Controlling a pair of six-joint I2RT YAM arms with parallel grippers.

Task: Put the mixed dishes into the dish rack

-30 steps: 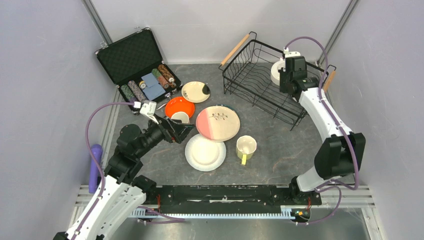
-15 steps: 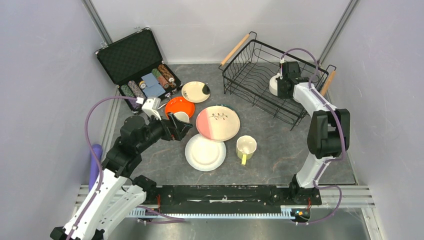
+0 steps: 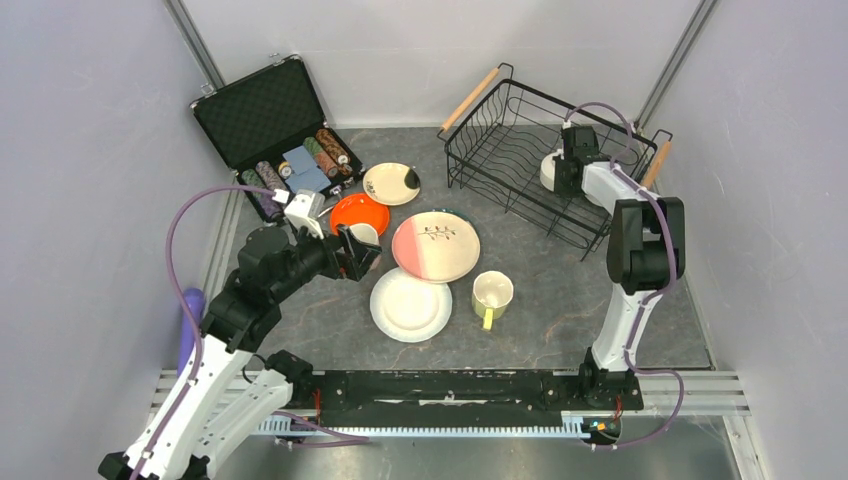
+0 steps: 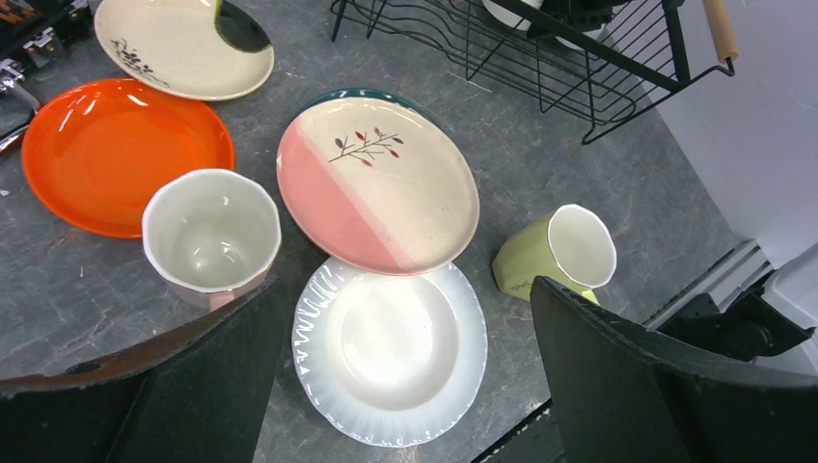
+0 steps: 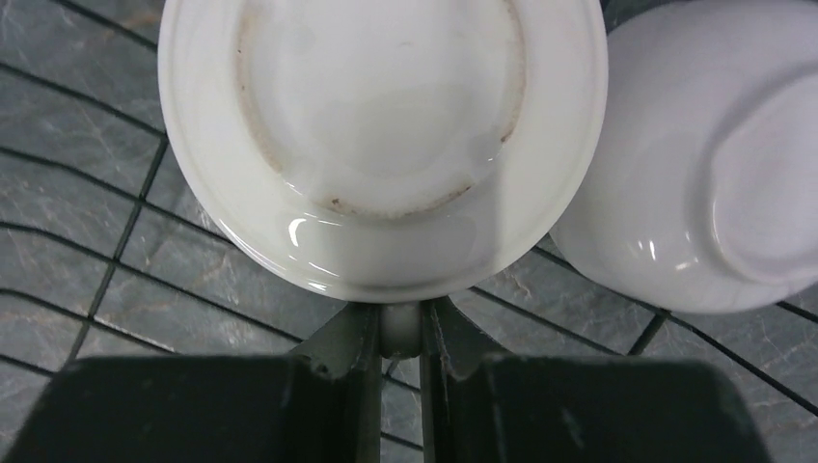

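Two fingers of the right gripper [image 5: 400,333] stand close together, nipped on the small handle of a white mug [image 5: 381,135] that sits upside down, base upward, on the wire floor of the dish rack [image 3: 505,160]. Just beside the mug, on its right in the wrist view, a small white bowl [image 5: 714,154] also lies bottom up on the wires; whether the two touch is hard to tell. From above, the right arm reaches over the right end of the rack, near the far right corner of the table [image 3: 560,290].

The left gripper [image 4: 405,289] is spread wide and holds nothing. It hangs over the dishes on the table, with a pink mug [image 4: 212,236] standing upright by its left finger, at the edge of an orange plate [image 4: 106,145]. Past the mug lies a pink and cream plate [image 4: 386,193] with a twig pattern, resting on a plate with a teal rim [image 4: 362,94]. A white plate [image 4: 391,352] lies just in front of it and a yellow-green mug [image 4: 555,256] stands upright to the right. A cream plate with a black spot [image 4: 178,43] sits beyond the orange one, near an open black case [image 3: 260,110] of striped chips [image 3: 265,180]
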